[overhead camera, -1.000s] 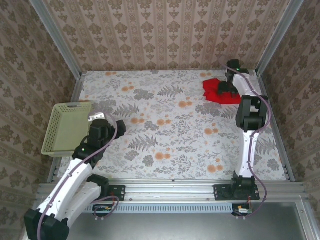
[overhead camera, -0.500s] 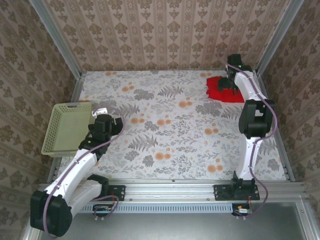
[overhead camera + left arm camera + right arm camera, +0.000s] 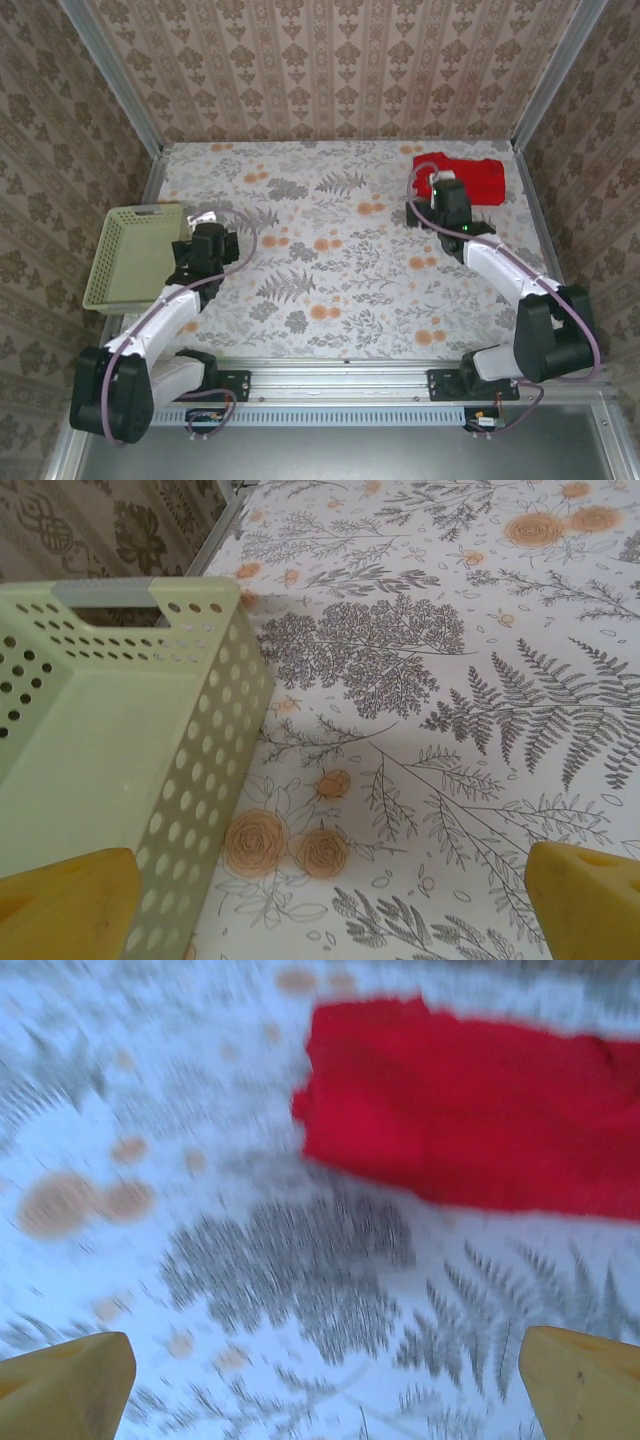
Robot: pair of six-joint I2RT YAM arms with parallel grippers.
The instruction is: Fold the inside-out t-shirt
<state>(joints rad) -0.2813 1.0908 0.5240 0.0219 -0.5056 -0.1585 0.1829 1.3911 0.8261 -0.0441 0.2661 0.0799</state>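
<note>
The inside-out t-shirt (image 3: 478,178) lies as a flat, bright red rectangle at the back right of the floral table. In the right wrist view the t-shirt (image 3: 470,1110) fills the upper right, blurred. My right gripper (image 3: 440,186) hovers at the shirt's near-left edge. In its own view the right gripper (image 3: 325,1380) is open, with bare table between its yellow fingertips (image 3: 70,1380). My left gripper (image 3: 203,222) is open beside the basket, far from the shirt. The wrist view shows the left gripper (image 3: 325,900) over the table, with nothing between its fingers.
A pale yellow-green perforated basket (image 3: 135,255) stands at the table's left edge, and its wall (image 3: 190,780) is close to my left finger. Metal frame posts and patterned walls close in the back and sides.
My right arm has pulled back from the far right corner toward the table's middle, leaving the shirt flat on the table. The left gripper has shifted only slightly by the basket.
</note>
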